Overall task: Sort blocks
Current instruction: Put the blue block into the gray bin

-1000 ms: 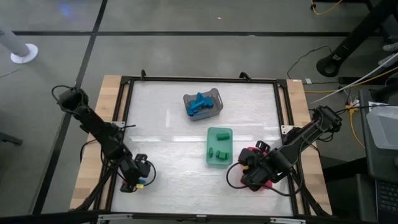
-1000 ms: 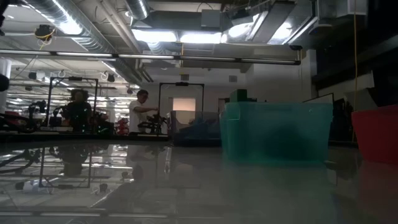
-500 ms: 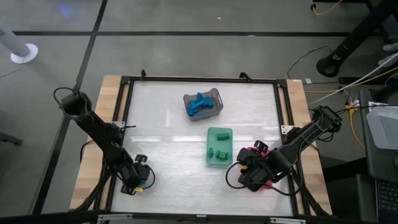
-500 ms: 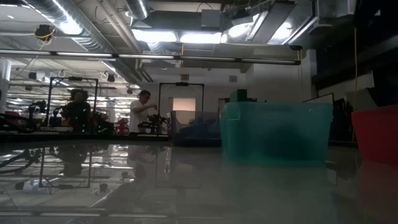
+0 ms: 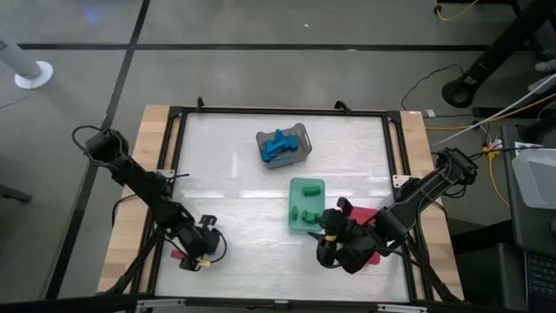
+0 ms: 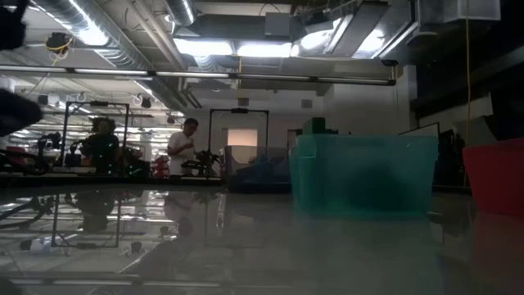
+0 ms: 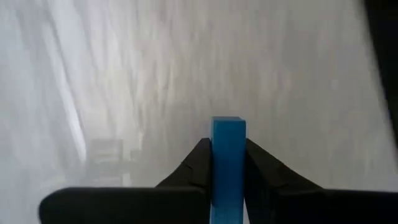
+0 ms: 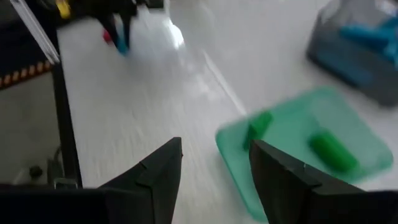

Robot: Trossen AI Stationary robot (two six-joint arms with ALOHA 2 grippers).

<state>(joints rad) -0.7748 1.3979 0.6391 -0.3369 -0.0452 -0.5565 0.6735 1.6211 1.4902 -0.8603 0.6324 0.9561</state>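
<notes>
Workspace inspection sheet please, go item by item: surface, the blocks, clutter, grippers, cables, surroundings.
Surface: pale table in a black frame, wooden edges at the sides.
Job's things: blue blocks piled in the grey basket; green blocks on the green tray; red tray mostly under the right arm.
Clutter: nothing seen.
Grippers: left gripper shut on a blue block near the table's front left; right gripper open, empty, beside the green tray.
Cables: loose cables on the floor to the right.
Surroundings: a person stands far behind the table.
</notes>
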